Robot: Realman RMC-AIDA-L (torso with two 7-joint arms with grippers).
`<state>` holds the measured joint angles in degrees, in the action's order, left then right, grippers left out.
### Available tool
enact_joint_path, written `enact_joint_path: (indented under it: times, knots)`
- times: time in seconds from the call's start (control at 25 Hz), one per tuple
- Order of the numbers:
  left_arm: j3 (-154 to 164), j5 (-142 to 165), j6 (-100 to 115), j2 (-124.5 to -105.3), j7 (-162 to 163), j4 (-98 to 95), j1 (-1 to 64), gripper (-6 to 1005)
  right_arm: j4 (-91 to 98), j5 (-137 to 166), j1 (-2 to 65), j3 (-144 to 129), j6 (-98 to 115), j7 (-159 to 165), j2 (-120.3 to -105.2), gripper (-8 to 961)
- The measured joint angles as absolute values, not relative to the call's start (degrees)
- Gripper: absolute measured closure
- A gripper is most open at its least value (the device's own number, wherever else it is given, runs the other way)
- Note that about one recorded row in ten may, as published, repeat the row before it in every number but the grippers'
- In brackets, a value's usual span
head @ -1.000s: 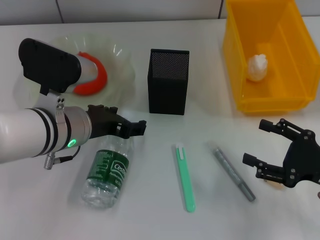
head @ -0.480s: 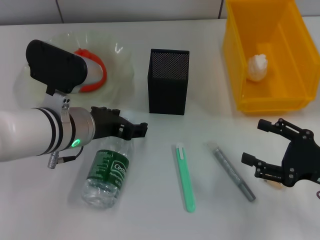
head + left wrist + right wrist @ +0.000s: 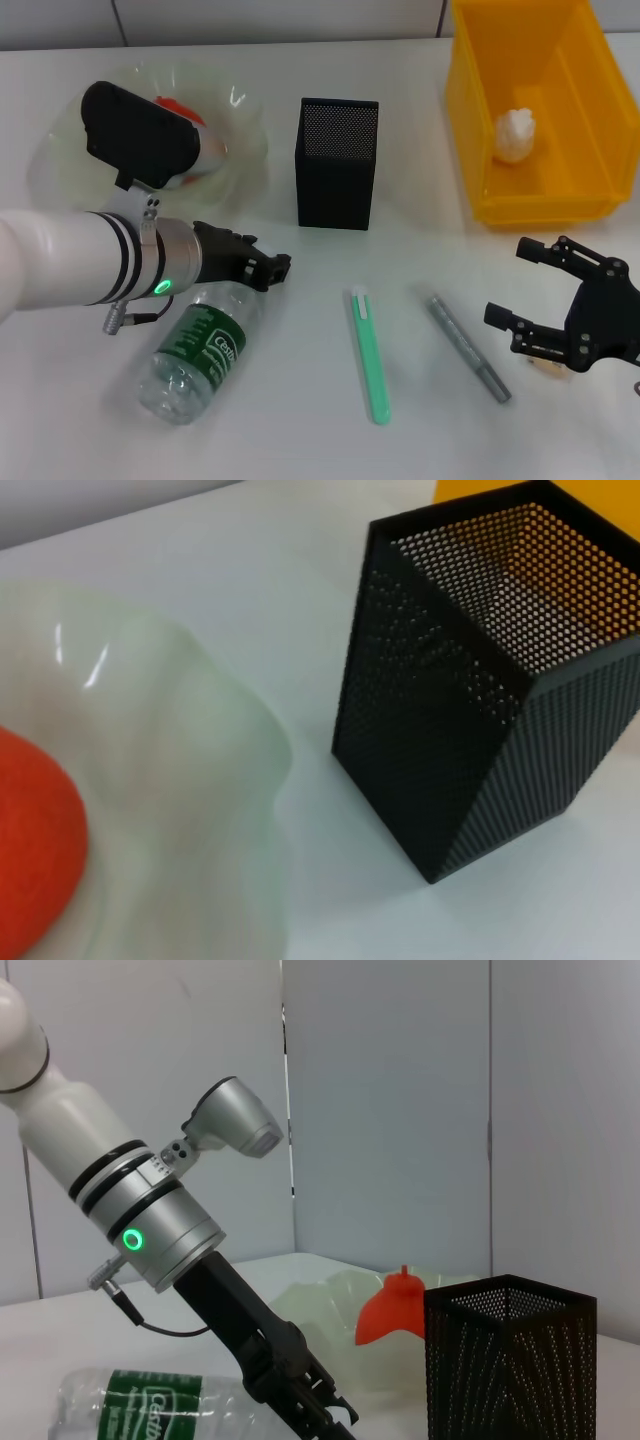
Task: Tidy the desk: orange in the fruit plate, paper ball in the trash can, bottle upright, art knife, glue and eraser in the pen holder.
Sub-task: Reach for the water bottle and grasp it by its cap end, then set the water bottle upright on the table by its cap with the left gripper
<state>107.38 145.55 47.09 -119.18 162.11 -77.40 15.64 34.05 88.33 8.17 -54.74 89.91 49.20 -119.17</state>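
The bottle (image 3: 195, 350) lies on its side on the desk (image 3: 300, 420), its neck hidden under my left gripper (image 3: 266, 268), which touches that end. It also shows in the right wrist view (image 3: 140, 1400). The orange (image 3: 196, 135) sits in the fruit plate (image 3: 245, 130), mostly hidden by my left wrist. The paper ball (image 3: 515, 135) lies in the trash can (image 3: 470, 110). The art knife (image 3: 368, 355) and the glue (image 3: 468, 345) lie in front of the pen holder (image 3: 337, 160). My right gripper (image 3: 510, 285) is open over the eraser (image 3: 548, 366).
The pen holder (image 3: 480, 700) stands close beside the plate's rim (image 3: 250, 780), with the orange (image 3: 30, 850) in the plate. The trash can fills the far right corner. The left arm lies across the desk's left side.
My left gripper has moved down and right onto the bottle's neck end. The bottle has swung, its base going left. The right arm has not moved.
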Motion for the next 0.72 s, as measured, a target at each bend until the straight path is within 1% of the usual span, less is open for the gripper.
enact_joint_path:
  times: [0.12, 0.2, 0.24, 0.28, 0.36, 0.44, 0.72]
  knots:
    - [107.4, 145.7, 48.1, -119.07, 160.8, -78.1, 15.5, 545, 34.1, 88.3, 8.1, -54.7, 89.9, 49.3, -119.18, 101]
    - [107.4, 145.6, 48.3, -119.03, 160.4, -78.4, 15.3, 545, 34.1, 88.3, 8.1, -54.7, 89.9, 49.4, -119.18, 101]
    - [107.2, 145.4, 49.6, -118.88, 158.3, -81.1, 13.9, 545, 34.1, 88.3, 8.0, -54.7, 90.0, 49.5, -119.18, 101]
    - [107.2, 145.4, 49.6, -118.88, 158.3, -81.1, 13.9, 546, 34.1, 88.3, 8.0, -54.7, 90.0, 49.5, -119.18, 101]
    - [106.9, 145.3, 50.6, -118.76, 156.6, -83.8, 12.2, 546, 34.2, 88.3, 8.0, -54.7, 90.2, 50.0, -119.18, 101]
    - [104.9, 143.1, 52.4, -118.63, 152.2, -88.1, 9.1, 546, 34.4, 88.3, 8.0, -54.7, 90.3, 50.7, -119.18, 101]
    - [99.1, 134.2, 54.7, -118.56, 141.7, -90.3, 5.7, 548, 34.4, 88.3, 8.2, -54.7, 90.5, 50.9, -119.18, 100]
